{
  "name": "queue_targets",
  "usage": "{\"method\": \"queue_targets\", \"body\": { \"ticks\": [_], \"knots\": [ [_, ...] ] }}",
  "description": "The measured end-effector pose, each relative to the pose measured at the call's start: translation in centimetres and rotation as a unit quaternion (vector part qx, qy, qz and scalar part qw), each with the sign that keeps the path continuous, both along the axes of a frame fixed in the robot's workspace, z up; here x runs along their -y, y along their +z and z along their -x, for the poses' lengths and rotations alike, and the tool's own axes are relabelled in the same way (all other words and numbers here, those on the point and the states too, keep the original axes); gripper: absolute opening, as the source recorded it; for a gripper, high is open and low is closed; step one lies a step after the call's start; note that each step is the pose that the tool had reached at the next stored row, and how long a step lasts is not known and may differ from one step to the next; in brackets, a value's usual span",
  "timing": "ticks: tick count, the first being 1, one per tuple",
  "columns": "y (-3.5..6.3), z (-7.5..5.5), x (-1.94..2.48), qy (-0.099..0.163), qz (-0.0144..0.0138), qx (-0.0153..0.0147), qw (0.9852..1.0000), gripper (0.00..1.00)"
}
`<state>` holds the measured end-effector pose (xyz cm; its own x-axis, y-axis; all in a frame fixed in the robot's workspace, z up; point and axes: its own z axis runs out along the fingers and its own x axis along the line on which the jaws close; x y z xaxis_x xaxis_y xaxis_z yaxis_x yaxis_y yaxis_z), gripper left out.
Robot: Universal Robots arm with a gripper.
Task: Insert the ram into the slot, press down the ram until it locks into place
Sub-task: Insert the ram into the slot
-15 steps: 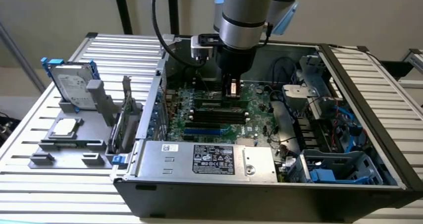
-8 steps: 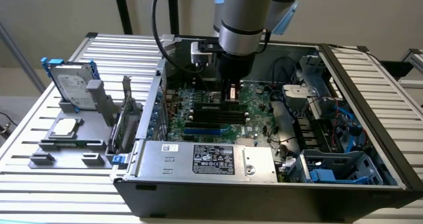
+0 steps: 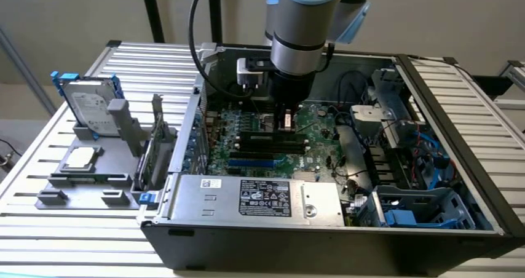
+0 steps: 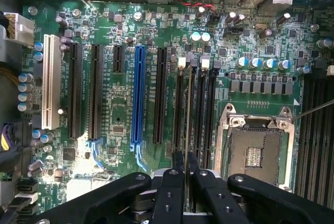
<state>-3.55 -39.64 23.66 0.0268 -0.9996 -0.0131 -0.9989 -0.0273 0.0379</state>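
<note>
Green motherboard (image 4: 120, 98) lying flat inside open black metal computer case (image 3: 328, 241). Silver box power supply (image 3: 262, 198) sitting just beside motherboard, on its near edge in exterior view. Grey plastic fixture tray (image 3: 82, 179) lying well apart from motherboard, outside case, toward exterior view's left. Black two-finger gripper (image 4: 186, 164) hanging over motherboard, long thin green ram stick (image 4: 187, 109) standing edge-on between its fingers, over long black plastic memory slots (image 4: 209, 114). Square silver processor socket (image 4: 255, 151) sitting on motherboard, just beside slots.

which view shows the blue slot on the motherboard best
The wrist view: the blue slot is seen head-on, full length. The exterior view shows it as a thin blue strip seen at a slant.
</note>
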Motion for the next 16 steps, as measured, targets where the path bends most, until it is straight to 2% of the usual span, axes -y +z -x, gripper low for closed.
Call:
{"method": "queue_targets", "body": {
  "ticks": [16],
  "knots": [
    [-0.09, -0.08, 0.03, 0.0, -0.0002, 0.0, 1.0, 0.14]
  ]
}}
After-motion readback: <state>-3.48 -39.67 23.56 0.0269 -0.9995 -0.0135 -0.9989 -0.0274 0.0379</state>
